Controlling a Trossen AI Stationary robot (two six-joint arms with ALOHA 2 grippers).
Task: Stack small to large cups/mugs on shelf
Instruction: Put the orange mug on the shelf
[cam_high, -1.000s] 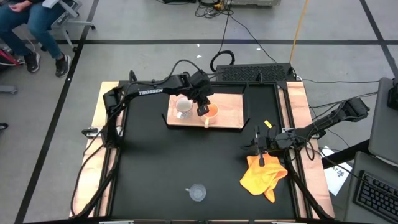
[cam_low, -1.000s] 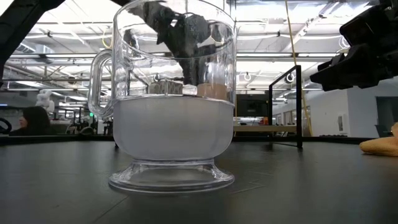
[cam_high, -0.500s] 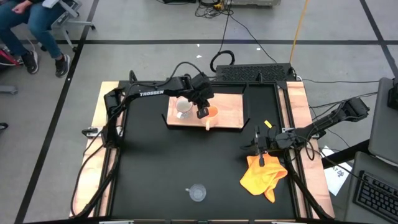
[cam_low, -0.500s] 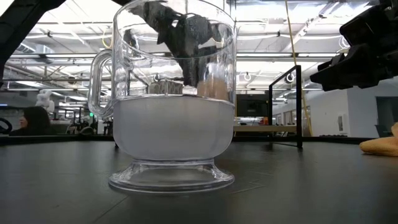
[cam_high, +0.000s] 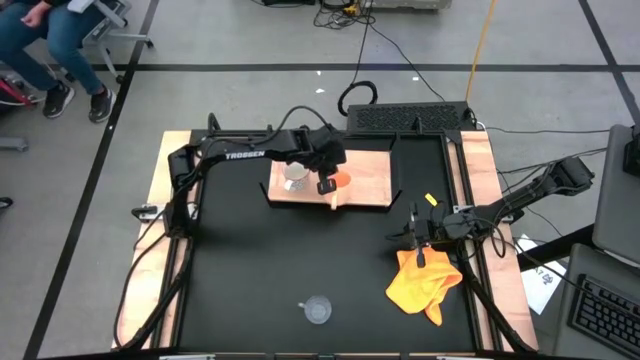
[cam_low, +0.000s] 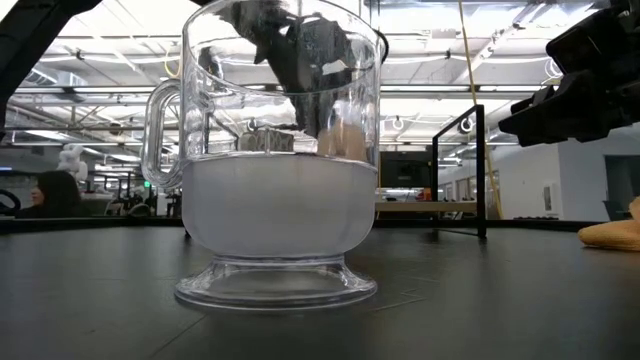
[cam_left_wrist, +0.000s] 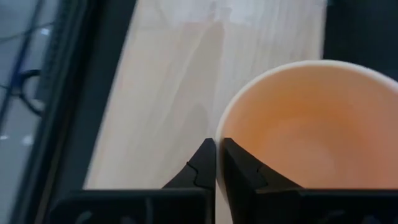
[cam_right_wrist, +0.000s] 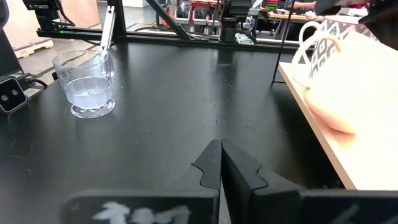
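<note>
Black tabletop (cam_high: 300, 260) under ceiling-lit hall; left gripper (cam_left_wrist: 216, 163) pinches orange-yellow mug (cam_left_wrist: 311, 118); right gripper (cam_right_wrist: 220, 163) closed.

Right gripper (cam_right_wrist: 219, 163) fingers (cam_right_wrist: 209, 163) pressed together low over black tabletop (cam_right_wrist: 186, 106); clear glass cup (cam_right_wrist: 87, 86) upright, well apart; shelf (cam_right_wrist: 336, 134) edge nearer, with white patterned mug (cam_right_wrist: 326, 46) on it; orange-yellow mug (cam_right_wrist: 354, 93) a blur
</note>
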